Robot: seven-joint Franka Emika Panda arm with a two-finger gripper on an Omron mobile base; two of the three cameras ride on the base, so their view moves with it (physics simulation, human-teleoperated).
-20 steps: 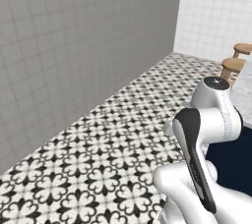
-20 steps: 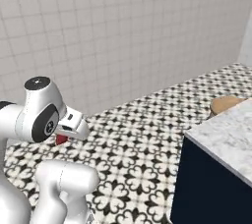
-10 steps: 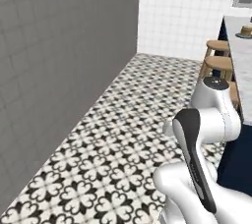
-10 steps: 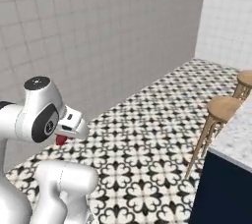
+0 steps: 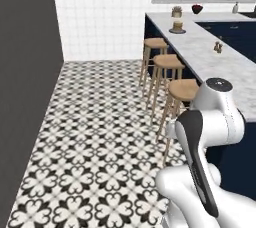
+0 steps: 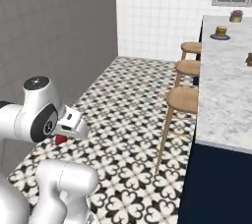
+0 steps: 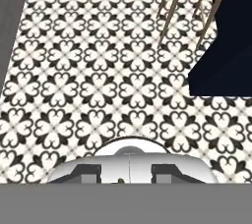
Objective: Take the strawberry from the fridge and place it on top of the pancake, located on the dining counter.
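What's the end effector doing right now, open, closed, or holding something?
End effector: closed on the tiny bright red strawberry, which shows just beneath the white hand in the right base view.

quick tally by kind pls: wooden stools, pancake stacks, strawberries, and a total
wooden stools: 3
pancake stack: 1
strawberry: 1
total: 5

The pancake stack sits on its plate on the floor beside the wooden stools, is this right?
Not quite: the pancake sits on its plate on the dining counter, above the wooden stools, not on the floor. The right base view shows it.
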